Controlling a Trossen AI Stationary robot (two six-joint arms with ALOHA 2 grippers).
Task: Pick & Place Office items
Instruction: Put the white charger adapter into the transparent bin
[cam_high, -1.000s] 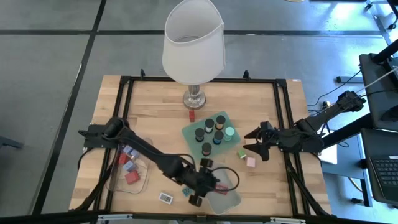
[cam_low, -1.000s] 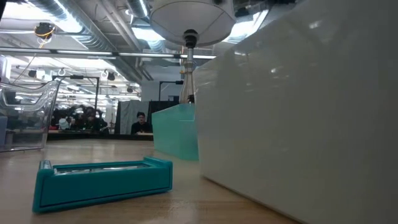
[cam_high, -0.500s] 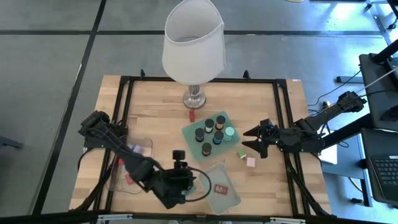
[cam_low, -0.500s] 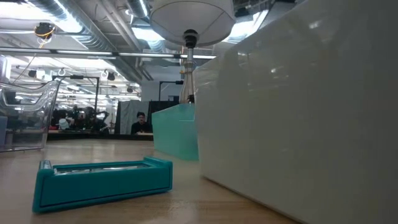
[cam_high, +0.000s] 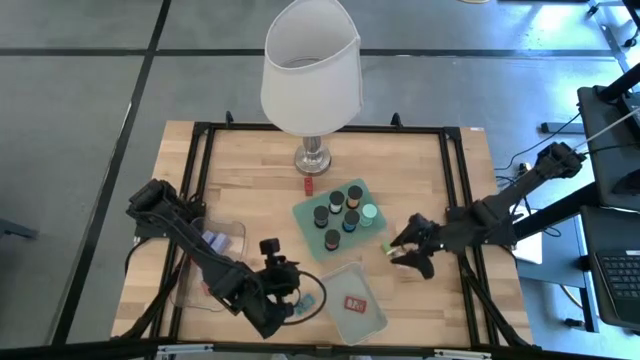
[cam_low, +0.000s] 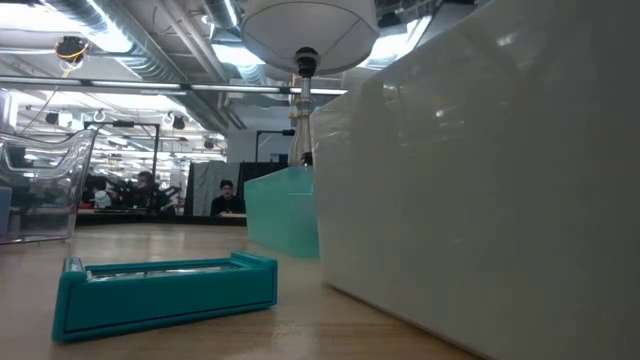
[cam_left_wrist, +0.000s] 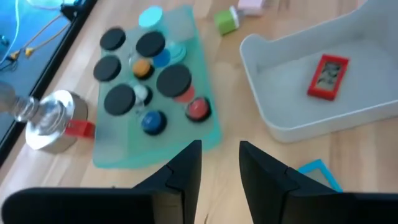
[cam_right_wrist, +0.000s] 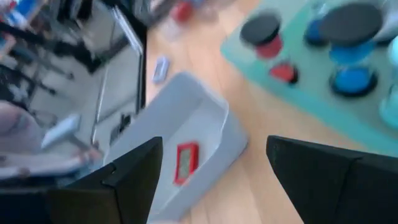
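One flat red rectangle (cam_high: 354, 303) lies alone inside the pale tray (cam_high: 372, 318) near the table's front edge, and it also shows in the left wrist view (cam_left_wrist: 326, 76) and the right wrist view (cam_right_wrist: 185, 161). A second earlier the left arm reached over that tray; half a second ago the rectangle already lay there, with the arm pulled back. Now the left gripper (cam_high: 283, 283) hangs just left of the tray, over the spot where the teal rectangle (cam_left_wrist: 316, 171) lies on the wood; its fingers (cam_left_wrist: 186, 169) stand apart by a narrow gap, nothing between them, narrower than before. The short dark cylinders (cam_high: 340, 212) stand upright on the mint-green tray (cam_high: 303, 214) as before. Beside that tray sit a green block (cam_left_wrist: 226, 20) and a pink block (cam_left_wrist: 250, 5), and a small red block (cam_high: 308, 184) rests by the lamp (cam_high: 310, 70). The right gripper (cam_high: 409, 252) has come down and toward the table's front, over those two blocks, its fingers (cam_right_wrist: 127, 178) spread wide and empty. The clear bin (cam_high: 232, 232) with more blocks stays at the left.
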